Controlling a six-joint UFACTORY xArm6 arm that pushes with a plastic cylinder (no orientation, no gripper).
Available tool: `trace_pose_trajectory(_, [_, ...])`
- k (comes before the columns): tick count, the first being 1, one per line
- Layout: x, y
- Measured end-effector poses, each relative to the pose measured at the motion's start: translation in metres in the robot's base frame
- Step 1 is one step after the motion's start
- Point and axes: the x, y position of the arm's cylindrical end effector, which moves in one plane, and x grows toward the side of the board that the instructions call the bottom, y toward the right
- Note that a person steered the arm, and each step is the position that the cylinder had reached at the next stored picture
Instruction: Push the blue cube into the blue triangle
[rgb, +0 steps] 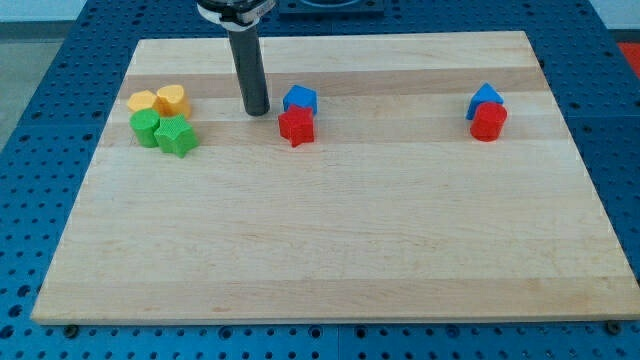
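The blue cube (299, 99) sits in the upper middle of the wooden board (330, 250), touching a red star-shaped block (296, 127) just below it. The blue triangle (484, 98) is far to the view's right at about the same height, touching a red rounded block (488, 122) below it. My tip (256, 111) rests on the board just left of the blue cube, a small gap away from it. The dark rod rises from the tip to the view's top edge.
At the view's left is a tight cluster: a yellow block (143, 101), a yellow heart-like block (171, 98), a green rounded block (146, 126) and a green star (176, 136). The board's edges border a blue perforated table.
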Motion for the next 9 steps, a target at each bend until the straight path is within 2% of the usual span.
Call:
trace_pose_trajectory(1, [0.000,0.015])
trace_pose_trajectory(8, [0.000,0.237])
trace_pose_trajectory(9, [0.000,0.249])
